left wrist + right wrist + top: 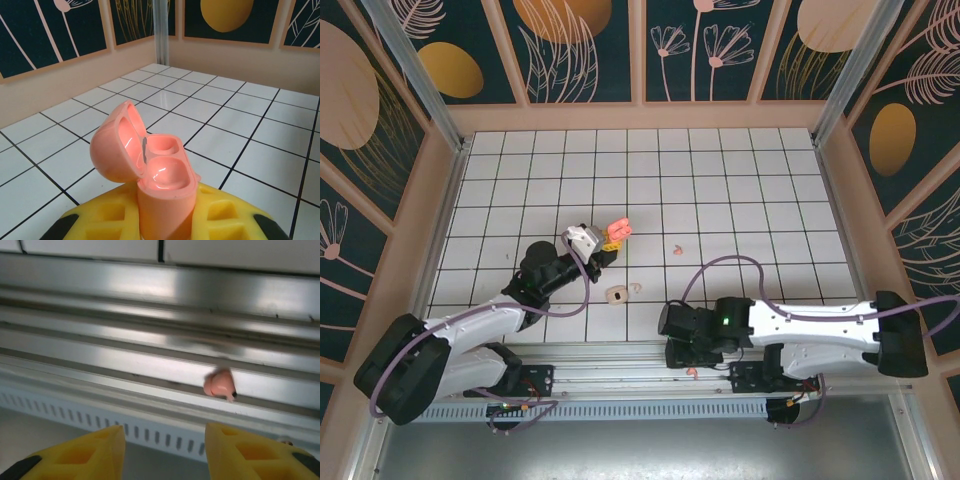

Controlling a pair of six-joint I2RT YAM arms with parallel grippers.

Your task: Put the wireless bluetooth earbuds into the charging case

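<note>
My left gripper (165, 222) is shut on a coral-pink charging case (162, 175), which stands upright between the yellow fingers with its lid swung open to the left. Both of its wells look empty. In the top view this case (619, 229) is at the left gripper (610, 240), over the middle tiles. One pink earbud (219, 383) lies in a groove of the aluminium rail, ahead and a little right of my open right gripper (165, 452), which has nothing between its fingers. From above, that earbud (692, 374) sits on the rail just below the right gripper (685, 356). Another pink earbud (677, 249) lies on the tiles.
A small cream case (617, 293) lies on the tiles near the front, with a pale bud (636, 288) just to its right. The aluminium rail (620, 355) runs along the table's near edge, with a slotted strip (75, 412) below it. Patterned walls (570, 50) enclose the table.
</note>
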